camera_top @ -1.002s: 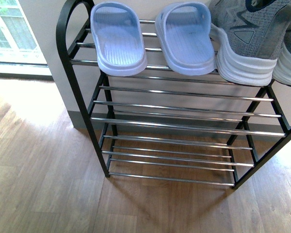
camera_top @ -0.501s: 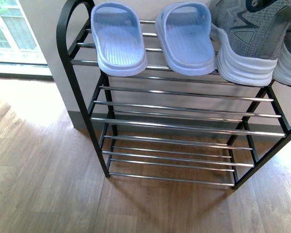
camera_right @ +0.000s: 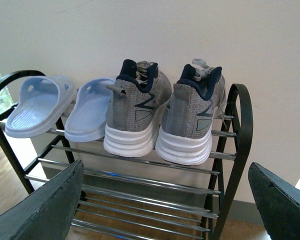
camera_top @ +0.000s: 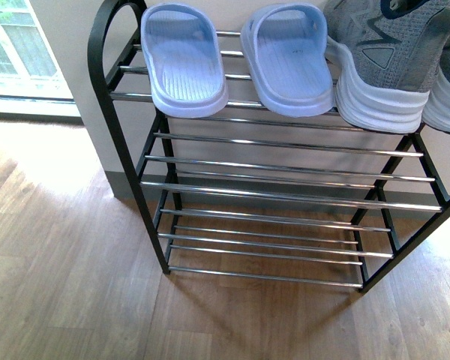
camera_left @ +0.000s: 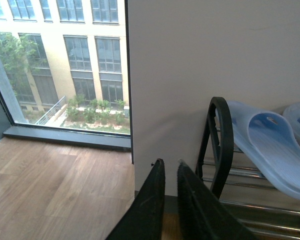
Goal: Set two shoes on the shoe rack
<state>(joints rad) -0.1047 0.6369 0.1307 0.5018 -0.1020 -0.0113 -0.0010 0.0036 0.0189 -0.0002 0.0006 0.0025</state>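
4 shoes sit atop the shoe rack; right jaws gape, left jaws nearly closed, both empty.

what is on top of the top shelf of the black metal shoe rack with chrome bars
On the shoe rack's top shelf stand two pale blue slides and two grey knit sneakers, heels outward. The sneakers' toes are hidden.

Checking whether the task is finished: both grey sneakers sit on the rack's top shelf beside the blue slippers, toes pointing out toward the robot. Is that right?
Not quite. The right wrist view shows both grey sneakers on the shoe rack's top shelf beside the blue slippers, but heels face the robot; toes point toward the wall.
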